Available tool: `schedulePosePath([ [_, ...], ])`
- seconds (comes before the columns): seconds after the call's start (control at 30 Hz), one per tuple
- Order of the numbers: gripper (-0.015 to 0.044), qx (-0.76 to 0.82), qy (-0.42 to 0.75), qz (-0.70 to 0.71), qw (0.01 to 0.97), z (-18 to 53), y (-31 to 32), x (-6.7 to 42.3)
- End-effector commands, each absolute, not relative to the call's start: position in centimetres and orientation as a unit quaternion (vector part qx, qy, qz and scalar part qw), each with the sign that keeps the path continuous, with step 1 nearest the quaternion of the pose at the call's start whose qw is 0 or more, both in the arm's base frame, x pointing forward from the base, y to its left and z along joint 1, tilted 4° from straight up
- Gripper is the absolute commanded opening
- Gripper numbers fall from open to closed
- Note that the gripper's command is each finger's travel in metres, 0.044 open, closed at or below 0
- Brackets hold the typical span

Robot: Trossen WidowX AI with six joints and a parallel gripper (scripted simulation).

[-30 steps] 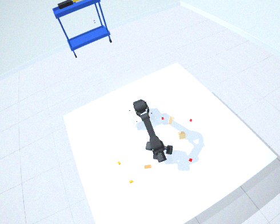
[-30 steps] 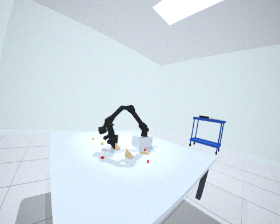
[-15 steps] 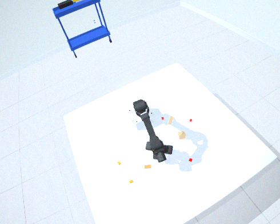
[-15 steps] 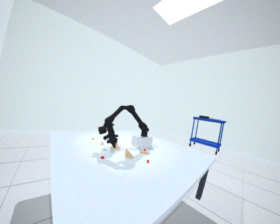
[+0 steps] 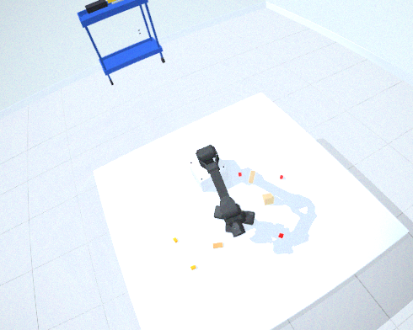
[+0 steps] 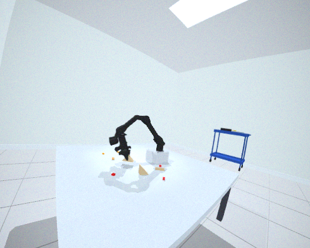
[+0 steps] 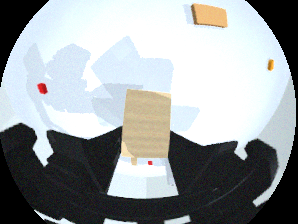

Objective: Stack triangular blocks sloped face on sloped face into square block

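Observation:
One tan triangular block (image 6: pixel 129 159) (image 7: pixel 146 120) is between the fingers of my gripper (image 6: pixel 126 157) (image 7: pixel 144 129), which is shut on it. In the wrist view a finger presses each side of it. It is lifted off the table, with a clear gap below it. The arm hides it in the top view. The other tan triangular block (image 5: pixel 268 199) (image 6: pixel 143 171) stands apart on the table, with its sloped side showing in the exterior view. Nothing rests on it.
A thin tan plank (image 5: pixel 252 177) (image 6: pixel 159 169) lies near the white arm base (image 6: pixel 157 157). An orange flat block (image 5: pixel 217 245) (image 7: pixel 209 15) lies near my hand. Small red pieces (image 5: pixel 281 236) (image 6: pixel 113 174) (image 7: pixel 42 88) and yellow pieces (image 5: pixel 175 240) (image 7: pixel 271 64) are scattered around.

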State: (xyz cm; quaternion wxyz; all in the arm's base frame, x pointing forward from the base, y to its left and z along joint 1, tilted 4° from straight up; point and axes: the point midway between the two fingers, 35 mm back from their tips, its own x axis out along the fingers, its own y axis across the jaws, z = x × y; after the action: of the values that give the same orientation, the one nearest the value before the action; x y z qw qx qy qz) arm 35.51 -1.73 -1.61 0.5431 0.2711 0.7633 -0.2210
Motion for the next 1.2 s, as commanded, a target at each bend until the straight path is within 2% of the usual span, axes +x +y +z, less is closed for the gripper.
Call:
schedulePosePath([
  [0.0, 0.0000, 0.274, 0.760, -0.221, 0.546, 0.7, -1.5, 35.7],
  [0.3, 0.0000, 0.274, 0.761, -0.221, 0.546, 5.0, -1.2, 35.3],
  [0.57, 0.0000, 0.268, 0.758, -0.219, 0.553, 5.0, -1.2, 35.3],
  [1.17, 0.0000, 0.180, 0.685, -0.185, 0.681, 4.4, -0.7, 35.0],
])
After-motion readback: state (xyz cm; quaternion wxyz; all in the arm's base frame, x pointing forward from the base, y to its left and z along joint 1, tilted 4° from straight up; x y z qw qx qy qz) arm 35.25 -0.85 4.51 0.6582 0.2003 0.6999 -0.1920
